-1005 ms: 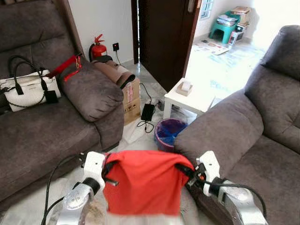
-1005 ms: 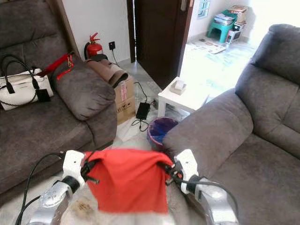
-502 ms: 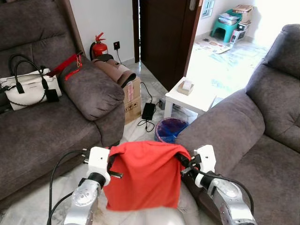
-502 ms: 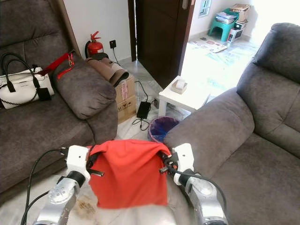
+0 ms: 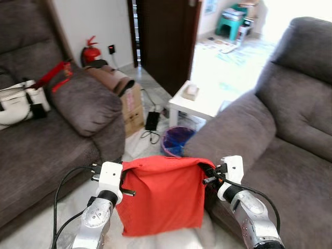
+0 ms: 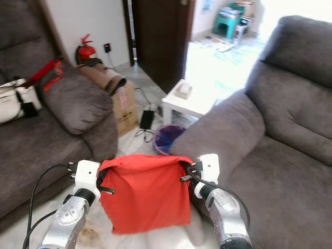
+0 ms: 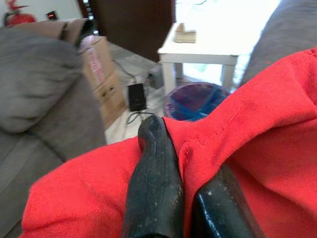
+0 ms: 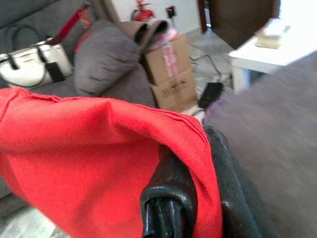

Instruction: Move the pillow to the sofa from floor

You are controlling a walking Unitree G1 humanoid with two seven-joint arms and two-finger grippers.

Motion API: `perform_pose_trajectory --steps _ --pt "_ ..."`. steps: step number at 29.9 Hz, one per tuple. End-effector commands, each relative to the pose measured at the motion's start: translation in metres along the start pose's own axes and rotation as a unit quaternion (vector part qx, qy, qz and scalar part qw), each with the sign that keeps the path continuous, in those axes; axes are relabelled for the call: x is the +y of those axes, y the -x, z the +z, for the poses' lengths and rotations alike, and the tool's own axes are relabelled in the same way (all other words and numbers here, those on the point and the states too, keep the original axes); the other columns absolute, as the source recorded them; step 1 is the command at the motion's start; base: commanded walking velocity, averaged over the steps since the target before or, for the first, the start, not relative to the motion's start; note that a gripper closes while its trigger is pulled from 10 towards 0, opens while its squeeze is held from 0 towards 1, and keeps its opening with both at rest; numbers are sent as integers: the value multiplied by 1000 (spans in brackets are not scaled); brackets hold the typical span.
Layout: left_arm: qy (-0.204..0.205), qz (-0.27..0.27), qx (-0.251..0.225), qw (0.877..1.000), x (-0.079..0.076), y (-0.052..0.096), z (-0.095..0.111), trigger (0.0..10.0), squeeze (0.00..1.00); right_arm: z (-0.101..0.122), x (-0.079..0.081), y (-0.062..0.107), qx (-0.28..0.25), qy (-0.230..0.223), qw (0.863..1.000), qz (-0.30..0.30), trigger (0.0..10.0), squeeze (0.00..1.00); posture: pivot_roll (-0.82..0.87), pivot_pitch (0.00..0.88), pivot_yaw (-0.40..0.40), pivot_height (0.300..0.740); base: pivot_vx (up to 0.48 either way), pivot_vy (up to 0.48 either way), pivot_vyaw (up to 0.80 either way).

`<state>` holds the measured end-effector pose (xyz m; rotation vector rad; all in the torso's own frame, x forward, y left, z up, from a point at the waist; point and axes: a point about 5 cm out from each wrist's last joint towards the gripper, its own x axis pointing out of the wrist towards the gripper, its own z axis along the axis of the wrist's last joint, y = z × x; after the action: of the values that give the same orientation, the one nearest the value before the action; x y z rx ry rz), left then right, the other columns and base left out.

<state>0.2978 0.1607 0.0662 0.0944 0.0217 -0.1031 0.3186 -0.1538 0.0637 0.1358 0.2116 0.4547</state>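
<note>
Hanging clear of the floor between two grey sofas, the red pillow is pinched at its top corners by the left pincer and right pincer, likely so it hangs flat for carrying to the right sofa.

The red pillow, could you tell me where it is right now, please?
The red pillow hangs low in the head views, off the floor, pinched at its upper corners by the left tool and the right tool, beside the right sofa.
</note>
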Motion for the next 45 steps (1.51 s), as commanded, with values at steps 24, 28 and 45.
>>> perform_pose_trajectory --steps 24,28,45 --pt "-19 18 -23 999 10 0 10 10000 0 11 -11 2 -45 -12 996 -81 10000 0 150 94 27 740 0 -155 -800" --pt "-10 3 -21 1000 6 2 7 10000 0 8 -11 -1 -38 -16 995 -86 10000 0 154 89 19 740 0 0 -800" --pt "-9 6 -21 1000 4 2 7 10000 0 9 -14 0 -38 -11 995 -96 10000 0 146 79 17 740 0 0 -800"
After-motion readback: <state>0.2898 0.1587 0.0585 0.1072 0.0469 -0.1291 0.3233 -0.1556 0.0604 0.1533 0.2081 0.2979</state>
